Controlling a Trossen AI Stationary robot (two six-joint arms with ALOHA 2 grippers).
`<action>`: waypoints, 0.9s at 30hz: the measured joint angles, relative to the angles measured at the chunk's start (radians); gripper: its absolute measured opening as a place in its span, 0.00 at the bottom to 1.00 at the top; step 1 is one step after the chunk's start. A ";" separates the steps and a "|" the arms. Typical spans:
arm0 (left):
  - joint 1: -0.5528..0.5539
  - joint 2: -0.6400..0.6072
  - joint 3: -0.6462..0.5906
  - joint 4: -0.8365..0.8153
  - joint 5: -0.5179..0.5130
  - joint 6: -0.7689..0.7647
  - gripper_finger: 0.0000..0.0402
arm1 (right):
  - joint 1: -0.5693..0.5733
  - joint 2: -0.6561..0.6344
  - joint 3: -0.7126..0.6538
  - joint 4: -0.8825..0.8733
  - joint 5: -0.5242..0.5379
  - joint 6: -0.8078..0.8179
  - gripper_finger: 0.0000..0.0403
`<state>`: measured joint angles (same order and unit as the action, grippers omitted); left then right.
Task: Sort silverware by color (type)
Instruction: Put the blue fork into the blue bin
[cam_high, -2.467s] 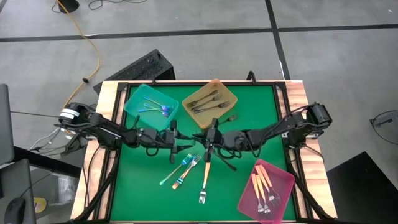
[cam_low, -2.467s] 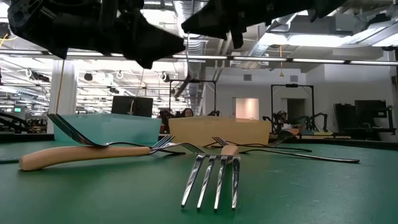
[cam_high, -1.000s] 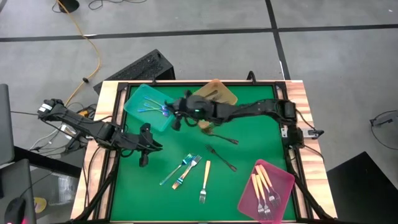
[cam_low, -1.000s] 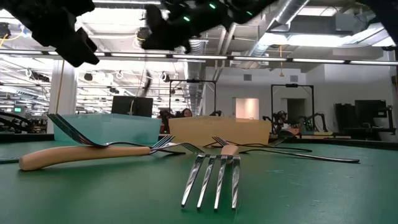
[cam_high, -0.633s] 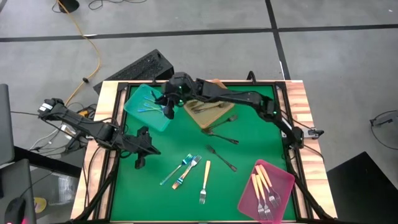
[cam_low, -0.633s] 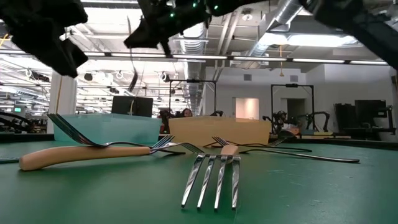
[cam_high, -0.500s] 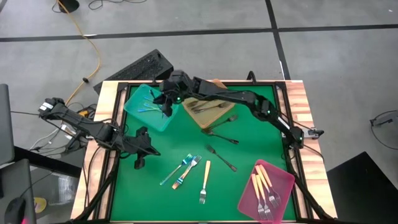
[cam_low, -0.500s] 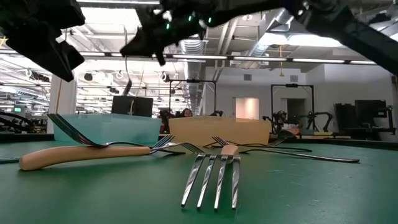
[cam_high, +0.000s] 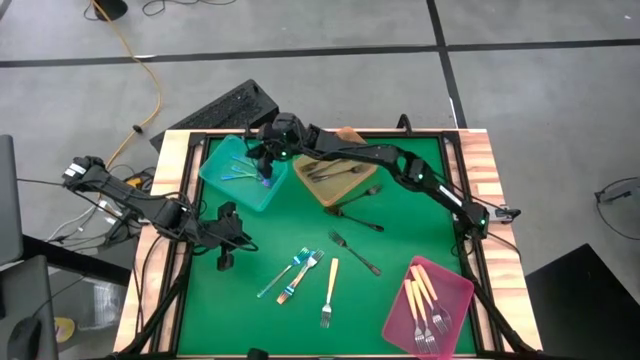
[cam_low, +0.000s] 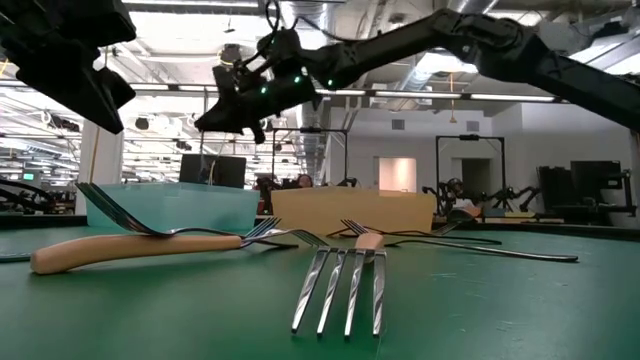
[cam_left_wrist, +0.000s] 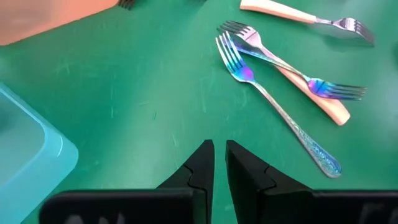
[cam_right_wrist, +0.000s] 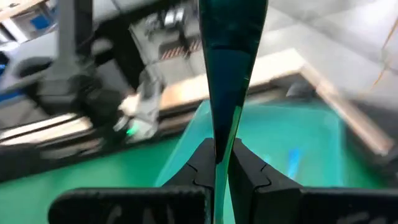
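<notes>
One iridescent blue utensil (cam_right_wrist: 231, 68) is clamped between the fingers of the right gripper (cam_high: 267, 160), which is held above the teal tray (cam_high: 222, 177) at the far left of the green mat (cam_high: 400, 200); the handle is pinched near one end so that the piece stands upright over this tray, probably in order to be dropped there with the other blue pieces (cam_high: 238, 172). In the amber tray (cam_high: 368, 158) the dark grey forks (cam_high: 335, 173) are gathered, and in the pink tray (cam_high: 455, 300) the cream-handled forks (cam_high: 424, 300) are laid, so each colour is given its own tray. Several pieces are not yet sorted on the mat: two iridescent forks (cam_left_wrist: 273, 102), two cream-handled forks (cam_high: 329, 290) and two dark forks (cam_high: 355, 252). The left gripper (cam_high: 226, 243) is kept low over the left part of the mat, its fingers brought together on nothing, as is seen in the left wrist view. Which kind of utensil is held cannot be told, because its head is cut off in the right wrist view and covered by the arm from above. The exact count in each tray is also hard to make out.
</notes>
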<state>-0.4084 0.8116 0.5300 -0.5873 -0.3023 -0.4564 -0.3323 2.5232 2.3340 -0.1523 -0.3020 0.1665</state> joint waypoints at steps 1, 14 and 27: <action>0.000 0.000 0.000 0.000 0.000 0.000 0.06 | 0.000 0.008 0.001 0.033 0.012 -0.030 0.10; 0.000 0.000 -0.047 0.001 -0.051 -0.021 0.06 | 0.079 0.045 -0.004 0.346 0.267 -0.350 0.10; -0.031 -0.001 -0.072 0.022 -0.049 -0.054 0.06 | 0.063 0.123 -0.002 0.577 0.248 -0.306 0.10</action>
<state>-0.4392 0.8108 0.4583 -0.5650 -0.3511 -0.5102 -0.2688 2.6465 2.3323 0.4252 -0.0536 -0.1394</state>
